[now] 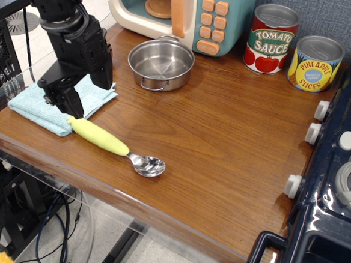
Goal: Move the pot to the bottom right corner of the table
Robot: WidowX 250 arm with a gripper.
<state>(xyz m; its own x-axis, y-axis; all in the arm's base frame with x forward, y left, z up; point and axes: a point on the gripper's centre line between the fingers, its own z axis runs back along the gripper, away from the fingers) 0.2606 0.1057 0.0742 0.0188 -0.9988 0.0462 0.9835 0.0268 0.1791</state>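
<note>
Wood table (222, 147), pot (161, 64), spoon (117, 145), cloth (60, 104), two tins (293, 46)

pot (161, 64) behind spoon (116, 145), tins (294, 51) right

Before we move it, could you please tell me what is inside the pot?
The pot looks empty: only its shiny steel floor and inner wall show. The strip just behind its near rim is hidden from this angle.
</note>
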